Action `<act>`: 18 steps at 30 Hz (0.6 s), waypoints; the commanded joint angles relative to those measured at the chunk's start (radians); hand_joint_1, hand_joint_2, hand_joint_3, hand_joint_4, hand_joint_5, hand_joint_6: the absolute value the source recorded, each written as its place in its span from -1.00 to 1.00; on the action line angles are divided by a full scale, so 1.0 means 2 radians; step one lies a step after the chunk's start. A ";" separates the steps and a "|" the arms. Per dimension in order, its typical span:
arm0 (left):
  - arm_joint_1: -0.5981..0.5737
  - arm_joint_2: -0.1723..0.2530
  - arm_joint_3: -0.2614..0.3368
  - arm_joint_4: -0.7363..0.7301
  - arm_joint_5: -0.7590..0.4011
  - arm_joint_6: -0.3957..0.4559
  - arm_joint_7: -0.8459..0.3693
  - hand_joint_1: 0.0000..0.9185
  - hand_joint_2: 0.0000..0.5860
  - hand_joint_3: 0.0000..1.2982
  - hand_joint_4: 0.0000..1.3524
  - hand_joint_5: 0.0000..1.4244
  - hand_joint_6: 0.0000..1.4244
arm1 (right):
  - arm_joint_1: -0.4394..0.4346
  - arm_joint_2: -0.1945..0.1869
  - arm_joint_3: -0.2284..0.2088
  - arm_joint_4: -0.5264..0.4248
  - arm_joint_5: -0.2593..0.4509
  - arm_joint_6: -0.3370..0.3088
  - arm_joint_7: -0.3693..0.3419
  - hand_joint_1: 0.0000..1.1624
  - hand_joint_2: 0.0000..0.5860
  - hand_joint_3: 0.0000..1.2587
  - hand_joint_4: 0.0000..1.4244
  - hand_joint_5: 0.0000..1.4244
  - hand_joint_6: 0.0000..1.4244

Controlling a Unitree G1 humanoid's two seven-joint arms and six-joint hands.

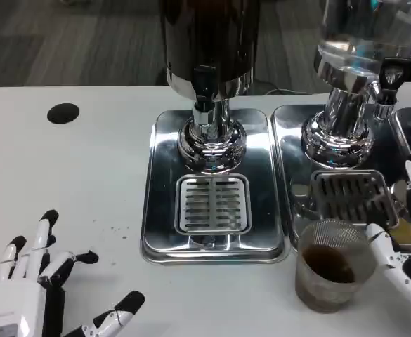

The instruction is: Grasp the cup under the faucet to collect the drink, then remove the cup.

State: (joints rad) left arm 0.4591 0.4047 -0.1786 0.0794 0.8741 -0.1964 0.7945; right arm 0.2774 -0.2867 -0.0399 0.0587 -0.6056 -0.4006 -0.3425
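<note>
From the head view, the clear cup [329,265] with dark drink in it stands on the white table [86,175] just in front of the right-hand drip tray [289,140], off its grille [353,199] and well forward of the faucet [388,88]. The right hand [405,239] sits just beside the cup, fingers apart, one fingertip at its rim; whether it touches, I cannot tell. The left hand [36,288] hovers above the table at the near left, fingers spread and holding nothing.

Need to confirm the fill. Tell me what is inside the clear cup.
The clear cup holds a dark brown drink filling roughly its lower half, seen through the wall. The right hand touches its right side, hiding nothing inside.
</note>
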 commanded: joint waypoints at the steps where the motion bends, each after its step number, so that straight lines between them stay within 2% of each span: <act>1: -0.001 0.000 -0.001 -0.005 0.003 -0.003 0.000 -1.00 -0.65 -0.19 -0.97 -0.71 -0.87 | 0.003 -0.007 -0.012 -0.011 0.009 0.003 -0.007 -0.70 0.44 -0.92 -1.00 -1.00 -0.98; 6: 0.000 0.001 -0.001 -0.007 0.006 0.000 0.001 -1.00 -0.65 -0.22 -0.98 -0.71 -0.87 | 0.008 -0.009 -0.022 -0.015 0.010 0.009 -0.011 -0.68 0.64 -0.86 -1.00 -1.00 -1.00; 9: 0.001 0.002 0.000 -0.010 0.009 0.004 -0.001 -1.00 -0.65 -0.31 -0.99 -0.72 -0.87 | 0.010 -0.013 -0.026 -0.020 -0.007 0.022 -0.020 -0.82 0.75 -0.85 -1.00 -1.00 -1.00; 11: 0.002 0.001 0.000 -0.011 0.009 0.006 -0.003 -1.00 -0.65 -0.33 -1.00 -0.73 -0.87 | 0.009 -0.024 -0.025 -0.018 -0.037 0.042 -0.029 -0.88 0.86 -0.83 -1.00 -1.00 -1.00; 14: 0.003 0.001 0.000 -0.010 0.008 0.005 -0.002 -1.00 -0.65 -0.34 -1.00 -0.73 -0.87 | 0.005 -0.037 -0.017 0.002 -0.084 0.073 -0.053 -0.91 0.92 -0.83 -1.00 -1.00 -1.00; 18: 0.006 0.001 0.000 -0.007 0.007 0.003 0.002 -1.00 -0.65 -0.35 -1.00 -0.74 -0.87 | 0.002 -0.045 -0.001 0.029 -0.108 0.097 -0.073 -0.92 0.95 -0.83 -1.00 -1.00 -1.00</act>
State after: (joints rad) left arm 0.4622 0.4046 -0.1783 0.0668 0.8795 -0.1912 0.7942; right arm 0.2836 -0.3647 -0.0621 0.0834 -0.7960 -0.2332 -0.4604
